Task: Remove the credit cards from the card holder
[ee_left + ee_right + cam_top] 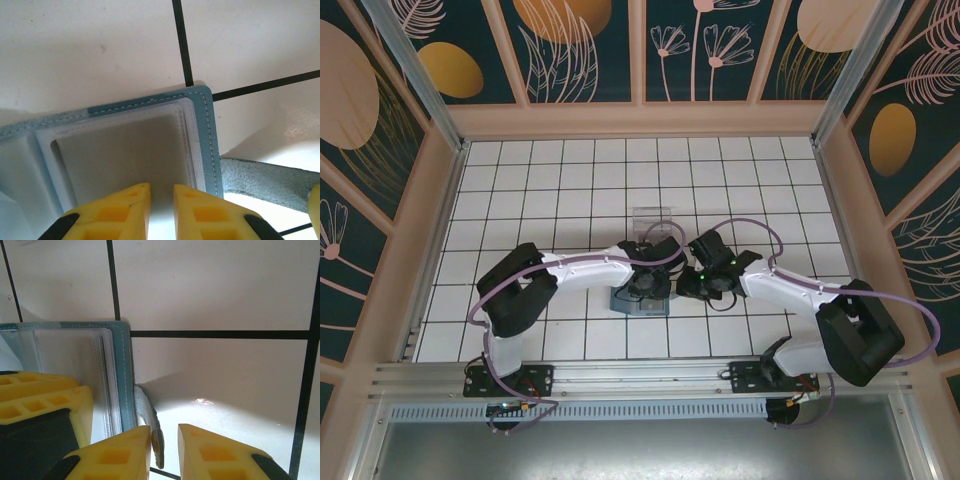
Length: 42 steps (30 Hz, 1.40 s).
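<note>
The teal-blue card holder (623,300) lies open on the tiles between both grippers. In the left wrist view its stitched teal edge (212,145) frames a pale grey inside pocket. Thin pale layers (187,135) are stacked along that edge, and I cannot tell credit cards from sleeves. My left gripper (161,186) hovers over the pocket, open by a narrow gap. My right gripper (164,426) is narrowly open at the card holder's (122,370) right side. The strap tab (145,407) lies between its fingers, against the left one, with a gap to the right one.
A clear plastic tray (653,218) stands just behind the grippers. Wooden walls (640,120) enclose the white tiled table (540,190). In the right wrist view a yellow finger of the left gripper (40,395) rests over the card holder's inside.
</note>
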{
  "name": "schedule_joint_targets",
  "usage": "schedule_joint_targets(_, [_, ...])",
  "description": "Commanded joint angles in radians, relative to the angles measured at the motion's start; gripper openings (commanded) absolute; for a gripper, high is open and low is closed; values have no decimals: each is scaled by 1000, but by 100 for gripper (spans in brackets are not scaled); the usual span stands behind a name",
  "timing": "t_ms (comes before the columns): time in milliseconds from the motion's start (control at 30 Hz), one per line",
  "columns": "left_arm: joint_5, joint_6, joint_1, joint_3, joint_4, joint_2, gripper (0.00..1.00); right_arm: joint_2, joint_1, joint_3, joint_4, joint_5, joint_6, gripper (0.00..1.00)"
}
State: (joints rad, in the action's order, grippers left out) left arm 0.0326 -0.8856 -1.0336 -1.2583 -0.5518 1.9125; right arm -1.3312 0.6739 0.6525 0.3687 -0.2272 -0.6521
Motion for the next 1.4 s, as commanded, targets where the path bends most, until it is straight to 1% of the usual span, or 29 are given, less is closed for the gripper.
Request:
schedule_joint_targets(0, [45, -12, -4, -5, -72, 18, 21, 25, -7, -9, 1, 9, 16, 22])
schedule_joint_targets(133, [87, -5, -4, -13, -125, 16, 22, 30, -7, -10, 6, 12, 11, 22])
schedule_joint_targets(367, [109, -2, -3, -3, -143, 4, 22, 27, -7, -4, 10, 15, 9, 22])
schedule_joint_targets(567, [152, -7, -4, -6, -175, -21, 23, 27, -8, 8, 25, 19, 15, 22])
schedule_joint_targets(867, [166, -14, -4, -9, -170, -71, 22, 44, -7, 39, 51, 25, 13, 22])
schedule_joint_targets(1033, [152, -18, -3, -13, -143, -90, 23, 52, -7, 53, 60, 26, 11, 23])
schedule_joint_targets(1167, [88, -21, -5, -22, -81, -91, 24, 50, -7, 54, 58, 26, 9, 23])
schedule_joint_targets(1267, [26, -29, -4, -12, -15, -79, 27, 51, -7, 52, 56, 29, 9, 23])
schedule_joint_targets(1367, [31, -34, -7, -22, -20, -54, 30, 55, -7, 48, 58, 29, 8, 23])
